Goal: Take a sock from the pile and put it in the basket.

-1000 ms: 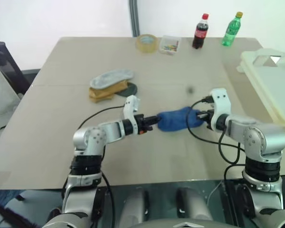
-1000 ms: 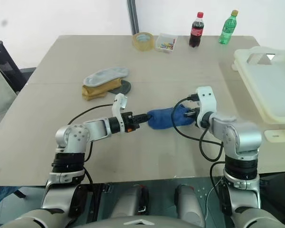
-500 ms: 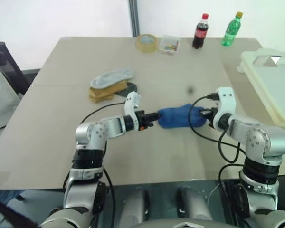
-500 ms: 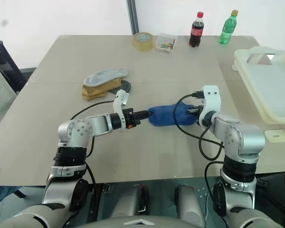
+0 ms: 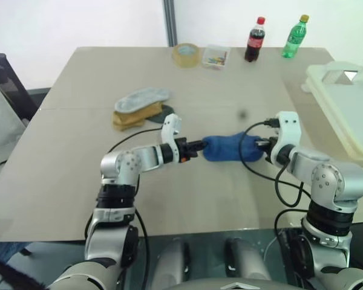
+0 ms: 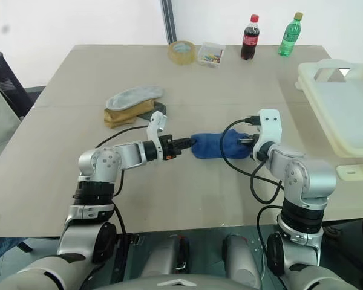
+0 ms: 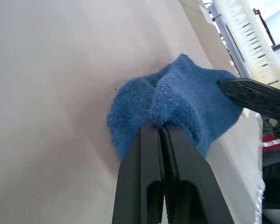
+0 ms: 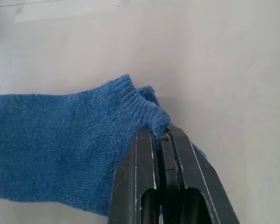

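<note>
Soft and light, the sock (image 5: 232,148): knitted royal-blue fabric, limp, not fragile, not slippery against the black fingers. Sags in the middle when carried by its ends, so best taken at a folded edge or at the ribbed cuff, where the cloth is doubled and gives more to bite on.

Held now at both ends, stretched between the two grippers above the middle of the desk (image 5: 187,205), nearer its front edge than its far edge. Left gripper (image 7: 162,133) pressed together on a bunched fold at one end of the sock; right gripper (image 8: 161,140) pressed together on the ribbed cuff at the other end. Probably just above the desk or barely touching it; cannot tell for sure.

Well apart from the pile (image 5: 140,109), which lies toward the desk's left side with grey, mustard-yellow and dark socks in it. Well apart also from the basket (image 5: 342,99), standing at the right edge of the desk, beyond the right gripper.
</note>
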Controlling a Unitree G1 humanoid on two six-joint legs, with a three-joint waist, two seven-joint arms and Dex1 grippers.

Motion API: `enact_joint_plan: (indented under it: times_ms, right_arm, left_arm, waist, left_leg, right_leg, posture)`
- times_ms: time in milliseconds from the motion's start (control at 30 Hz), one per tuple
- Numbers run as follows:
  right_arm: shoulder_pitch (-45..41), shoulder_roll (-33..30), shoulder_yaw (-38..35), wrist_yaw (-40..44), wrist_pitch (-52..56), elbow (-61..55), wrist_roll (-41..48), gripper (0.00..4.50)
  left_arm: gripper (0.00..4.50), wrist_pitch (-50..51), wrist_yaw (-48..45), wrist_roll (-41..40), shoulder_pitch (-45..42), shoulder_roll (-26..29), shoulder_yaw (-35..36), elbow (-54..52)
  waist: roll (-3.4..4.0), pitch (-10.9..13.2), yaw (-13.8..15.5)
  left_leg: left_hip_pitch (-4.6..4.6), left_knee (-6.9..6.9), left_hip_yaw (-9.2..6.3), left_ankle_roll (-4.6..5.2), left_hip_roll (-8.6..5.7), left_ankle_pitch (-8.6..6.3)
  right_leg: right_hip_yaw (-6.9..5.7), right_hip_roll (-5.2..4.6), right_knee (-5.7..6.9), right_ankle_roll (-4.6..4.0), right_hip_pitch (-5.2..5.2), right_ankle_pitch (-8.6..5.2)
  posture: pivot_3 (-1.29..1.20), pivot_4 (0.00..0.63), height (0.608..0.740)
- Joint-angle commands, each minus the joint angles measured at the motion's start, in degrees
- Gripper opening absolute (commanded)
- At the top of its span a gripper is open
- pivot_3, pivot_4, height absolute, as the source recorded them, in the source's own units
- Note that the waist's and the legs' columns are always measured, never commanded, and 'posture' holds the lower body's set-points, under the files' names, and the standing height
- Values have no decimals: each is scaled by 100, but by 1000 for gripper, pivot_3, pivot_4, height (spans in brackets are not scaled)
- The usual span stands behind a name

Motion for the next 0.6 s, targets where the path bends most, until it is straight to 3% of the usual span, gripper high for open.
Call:
enact_joint_plan:
  times_ms: [33,600]
  right_arm:
    - [-9,0,-85,-19,-35,-262,5,0]
    - [56,6,-90,-47,58,-418,-13,0]
  left_arm:
    - [132,-12,-82,-129,-254,98,222,-137]
    - [132,146,-496,90,-433,271,-172,184]
  waist:
    - [0,0,0]
    - [0,0,-2]
  left_leg:
    - [0,0,0,0,0,0]
    - [-1,-4,1,-1,-3,1]
  right_leg:
    - [0,0,0,0,0,0]
    - [0,0,1,0,-5,0]
  posture:
    - [0,150,740]
    - [0,150,740]
